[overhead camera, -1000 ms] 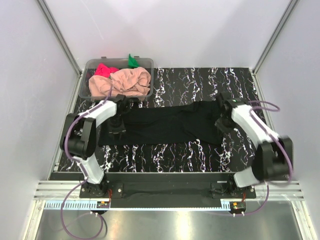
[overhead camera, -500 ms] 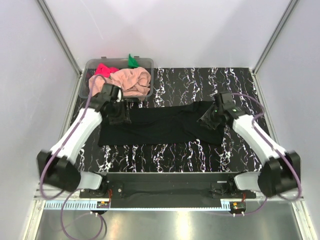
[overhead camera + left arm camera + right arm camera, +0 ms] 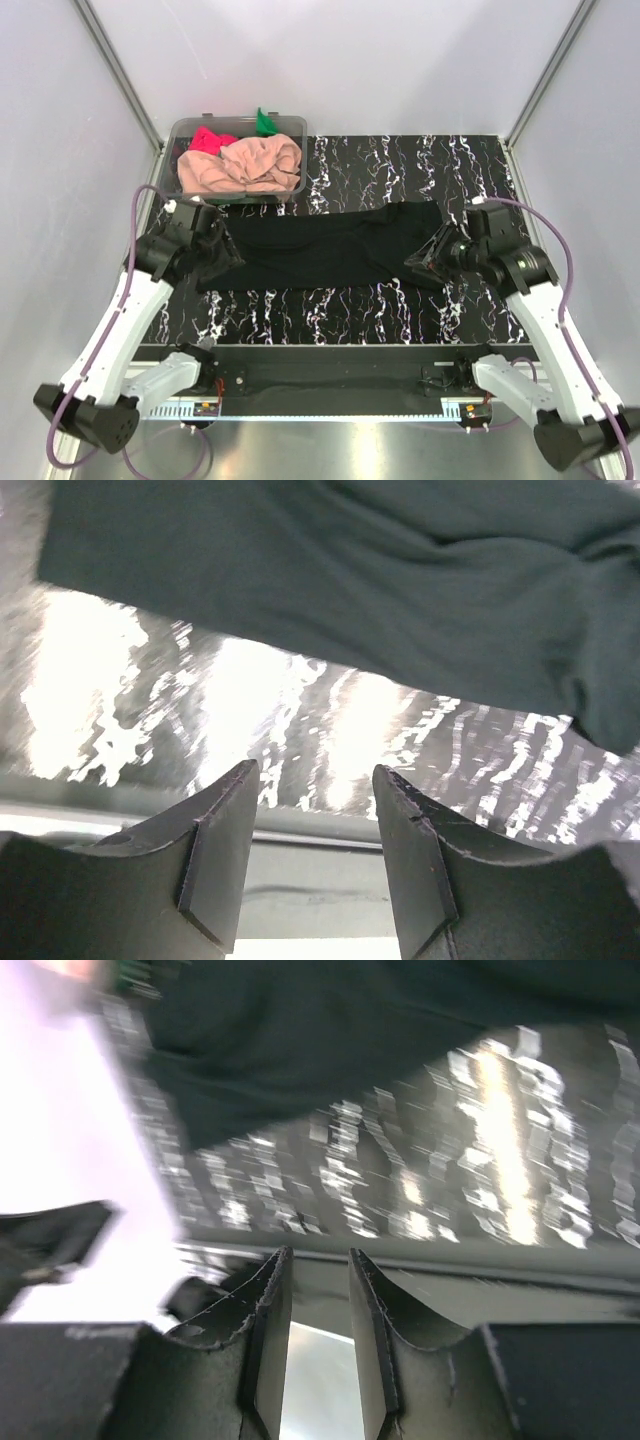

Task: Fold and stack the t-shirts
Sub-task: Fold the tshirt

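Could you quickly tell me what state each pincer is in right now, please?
Left pincer: open, empty.
Right pincer: slightly open, empty.

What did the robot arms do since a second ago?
Both arms lifted above the black t-shirt. Their jaws now stand open and empty. The black t-shirt lies flat as before; the tub and its shirts haven't moved.

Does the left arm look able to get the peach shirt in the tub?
Probably yes. The left gripper is open and empty, close to the tub, and the peach shirt lies on top, uncovered.
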{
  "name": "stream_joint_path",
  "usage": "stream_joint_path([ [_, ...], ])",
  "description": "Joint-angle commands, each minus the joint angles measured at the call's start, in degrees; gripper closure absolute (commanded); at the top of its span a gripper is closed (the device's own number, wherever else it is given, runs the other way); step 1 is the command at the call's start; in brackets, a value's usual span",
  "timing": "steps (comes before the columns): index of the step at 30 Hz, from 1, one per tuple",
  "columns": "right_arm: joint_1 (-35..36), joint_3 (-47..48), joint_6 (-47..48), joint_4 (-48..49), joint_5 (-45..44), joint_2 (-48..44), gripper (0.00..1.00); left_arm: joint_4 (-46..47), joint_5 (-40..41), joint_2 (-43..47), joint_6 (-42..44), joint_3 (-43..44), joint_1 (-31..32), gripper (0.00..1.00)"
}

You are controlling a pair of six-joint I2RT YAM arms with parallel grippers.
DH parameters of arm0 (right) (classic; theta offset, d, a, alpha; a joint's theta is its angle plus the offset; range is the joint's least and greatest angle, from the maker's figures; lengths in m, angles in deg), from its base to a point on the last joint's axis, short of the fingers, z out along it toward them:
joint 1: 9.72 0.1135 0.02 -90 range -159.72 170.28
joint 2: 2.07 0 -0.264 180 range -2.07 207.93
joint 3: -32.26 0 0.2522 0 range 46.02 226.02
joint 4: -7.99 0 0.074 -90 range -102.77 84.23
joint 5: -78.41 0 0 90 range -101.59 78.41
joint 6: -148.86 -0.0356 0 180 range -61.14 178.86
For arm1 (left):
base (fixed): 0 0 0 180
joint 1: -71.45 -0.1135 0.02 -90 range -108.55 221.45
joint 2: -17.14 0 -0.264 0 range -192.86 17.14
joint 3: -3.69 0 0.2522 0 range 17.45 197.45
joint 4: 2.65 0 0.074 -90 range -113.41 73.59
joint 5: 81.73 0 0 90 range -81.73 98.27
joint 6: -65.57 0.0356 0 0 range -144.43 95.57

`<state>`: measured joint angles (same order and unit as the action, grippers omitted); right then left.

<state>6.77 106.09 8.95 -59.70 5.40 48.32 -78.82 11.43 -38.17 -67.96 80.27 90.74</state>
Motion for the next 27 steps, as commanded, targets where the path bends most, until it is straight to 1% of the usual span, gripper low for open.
stream_joint_path([
  [1,-0.1,5.1,8.3,-6.5,-1.8,5.9,0.64,-8.1,7.6,-3.3,-3.7,3.9,1.1,0.46],
  [3,-0.2,9.5,9.9,-7.3,-1.4,10.1,0.63,-7.2,9.7,-2.7,-4.2,3.4,1.1,0.44],
  [4,-0.5,11.0,10.2,-8.1,-2.2,14.3,0.64,-6.7,9.1,-3.0,-4.3,2.5,-0.2,0.44],
  [7,-0.5,16.3,11.8,-7.9,-1.7,21.0,0.65,-6.1,5.5,-7.0,-4.8,1.2,-1.1,0.44],
  [9,-0.5,19.5,13.6,-8.7,-4.6,23.9,0.66,-5.6,7.2,-8.5,-4.3,0.7,-0.7,0.44],
  [10,-0.6,21.6,14.6,-11.0,-8.8,27.4,0.64,-4.0,7.7,-8.7,-3.6,0.0,-0.8,0.44],
  [11,-0.5,22.6,16.1,-12.8,-10.8,29.5,0.63,-3.3,8.1,-8.8,-2.1,-0.9,-1.0,0.44],
  [12,-0.6,23.8,15.4,-15.1,-12.8,31.6,0.62,-3.0,7.6,-9.2,-1.5,-1.4,-1.4,0.44],
  [13,-0.7,24.3,15.0,-17.2,-12.3,34.7,0.63,-2.2,6.7,-10.3,-0.7,-1.6,-2.3,0.44],
  [14,-0.6,23.3,13.7,-16.2,-10.8,35.0,0.63,-1.5,5.5,-11.0,0.8,-2.2,-2.3,0.44],
  [15,-0.8,22.1,12.1,-14.6,-9.9,35.0,0.63,-1.0,5.8,-11.8,1.2,-2.4,-2.4,0.44],
  [16,-0.7,19.1,10.6,-10.3,-8.8,33.6,0.63,-0.3,6.6,-13.2,1.4,-2.5,-2.4,0.44],
  [17,-0.7,17.7,7.6,-8.0,-8.9,33.0,0.63,0.0,7.4,-13.8,1.8,-2.8,-2.4,0.43],
  [18,-0.7,16.7,6.5,-6.4,-9.3,32.8,0.62,0.4,7.3,-14.5,2.1,-3.4,-2.8,0.43],
  [19,-0.8,16.1,6.1,-5.2,-10.6,34.5,0.62,1.7,6.8,-15.3,2.4,-3.7,-3.8,0.43],
  [21,-0.9,17.4,8.1,-6.0,-10.7,38.4,0.62,2.6,6.1,-18.2,3.2,-3.3,-5.0,0.43],
  [22,-0.8,19.1,10.2,-7.1,-11.3,42.4,0.64,3.4,5.9,-19.3,3.6,-2.9,-5.3,0.43],
  [23,-0.8,19.8,11.0,-7.2,-12.6,43.8,0.67,3.6,5.8,-21.7,4.2,-2.4,-5.3,0.43],
  [27,-1.3,22.6,14.8,-5.2,-18.9,46.9,0.63,4.4,6.2,-25.8,4.4,0.0,-5.3,0.43],
])
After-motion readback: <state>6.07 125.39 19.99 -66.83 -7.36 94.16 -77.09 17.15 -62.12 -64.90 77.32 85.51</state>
